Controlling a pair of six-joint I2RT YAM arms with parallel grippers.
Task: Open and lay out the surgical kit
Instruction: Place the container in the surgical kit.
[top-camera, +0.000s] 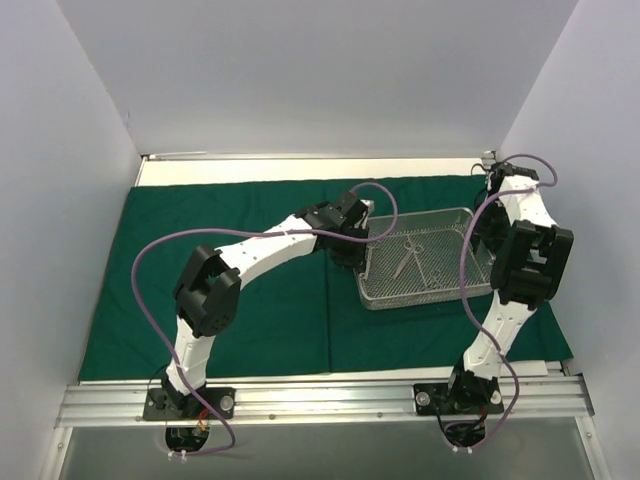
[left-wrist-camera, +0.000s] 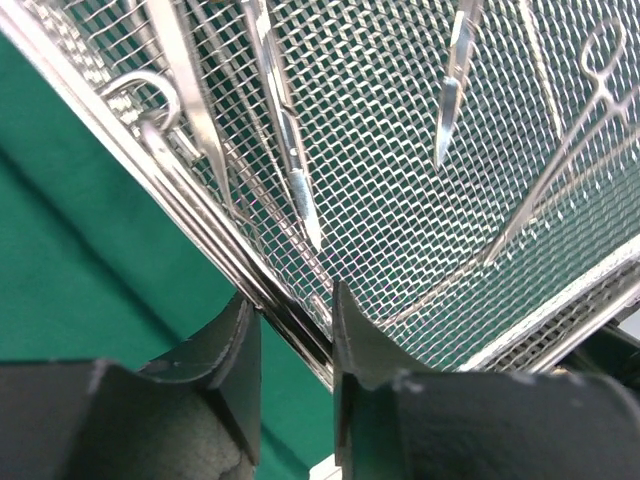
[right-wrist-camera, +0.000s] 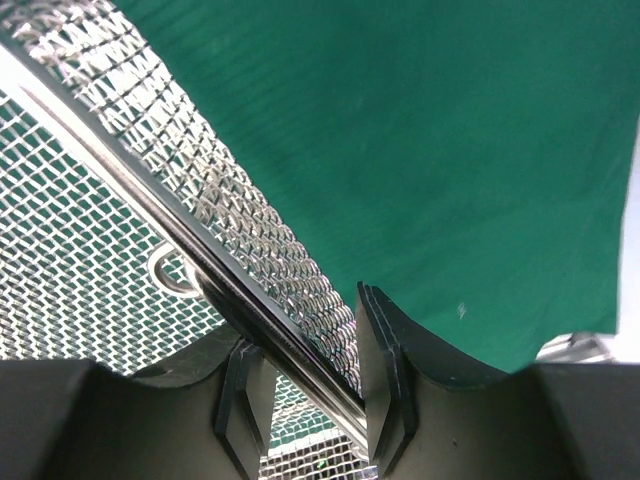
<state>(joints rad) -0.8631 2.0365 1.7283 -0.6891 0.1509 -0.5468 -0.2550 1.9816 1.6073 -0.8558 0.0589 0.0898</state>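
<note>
Mesh tray (top-camera: 420, 302) lies long-axis 9-to-3 from above: left gripper (left-wrist-camera: 290, 320) straddles its 9 o'clock rim, right gripper (right-wrist-camera: 300, 345) the 3 o'clock one. Can't tell if either's actually pinching, tbh.

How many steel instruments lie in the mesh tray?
At least 5 visible in the tray: flat tweezers near its rim, a thin blade beside them, pointed tweezers midway, ring-handled forceps beyond, another ring-handled one against the near rim. More may be hidden.

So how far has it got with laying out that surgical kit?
Done: the green drape lies spread flat, with the mesh tray set on it. In hand: the left end effector and right end effector each straddle a tray rim, jaws apart, not clamping. To do: the instruments lie inside the tray, none laid out on the drape yet.
</note>
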